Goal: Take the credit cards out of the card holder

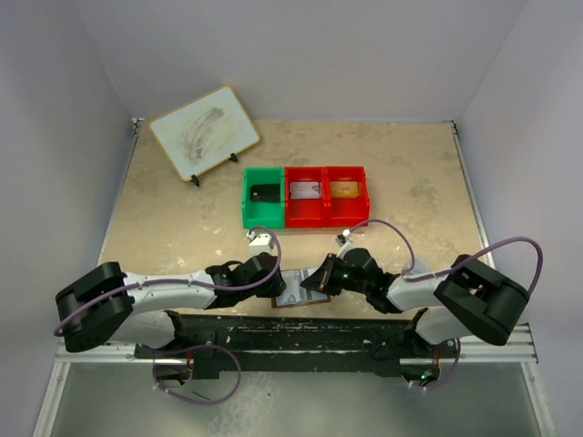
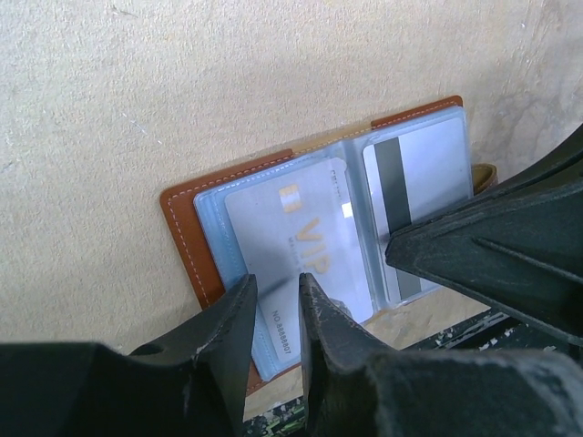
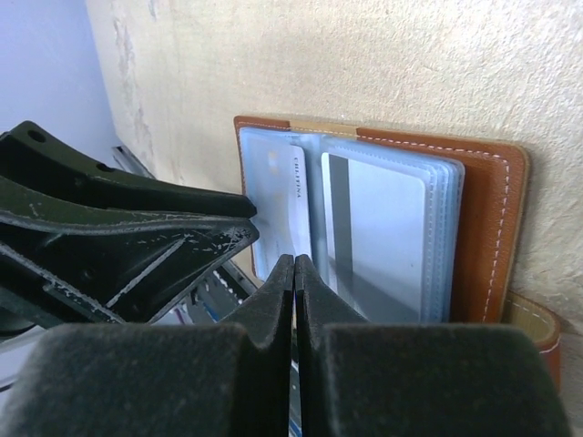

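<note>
Beige stone tabletop (image 1: pixel 182 228), pale walls (image 1: pixel 301 45)

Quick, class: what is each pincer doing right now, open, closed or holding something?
Left pincer: slightly open, tips over the VIP card; no clear grip.
Right pincer: shut, over the middle of the card holder; nothing visibly held.
</note>
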`<control>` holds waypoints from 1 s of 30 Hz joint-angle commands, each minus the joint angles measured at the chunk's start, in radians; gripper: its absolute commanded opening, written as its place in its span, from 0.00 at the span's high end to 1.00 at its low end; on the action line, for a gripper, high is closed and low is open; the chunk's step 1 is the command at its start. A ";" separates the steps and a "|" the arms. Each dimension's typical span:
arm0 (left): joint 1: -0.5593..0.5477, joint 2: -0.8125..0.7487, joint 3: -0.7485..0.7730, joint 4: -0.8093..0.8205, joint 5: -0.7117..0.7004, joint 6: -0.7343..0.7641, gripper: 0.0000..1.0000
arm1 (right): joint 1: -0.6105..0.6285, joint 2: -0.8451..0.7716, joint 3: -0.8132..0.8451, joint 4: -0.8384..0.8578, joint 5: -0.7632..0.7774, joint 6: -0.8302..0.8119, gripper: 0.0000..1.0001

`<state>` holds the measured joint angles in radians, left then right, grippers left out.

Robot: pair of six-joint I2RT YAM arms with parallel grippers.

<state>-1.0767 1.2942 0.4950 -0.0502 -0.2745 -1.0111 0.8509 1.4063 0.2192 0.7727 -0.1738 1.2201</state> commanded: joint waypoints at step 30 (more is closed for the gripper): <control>-0.003 0.040 0.001 -0.046 -0.009 0.026 0.79 | 0.004 0.085 0.067 0.023 -0.051 -0.077 0.76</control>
<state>-1.0767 1.3113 0.5140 -0.0700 -0.2871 -1.0027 0.8509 1.4555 0.2760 0.7204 -0.1848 1.1561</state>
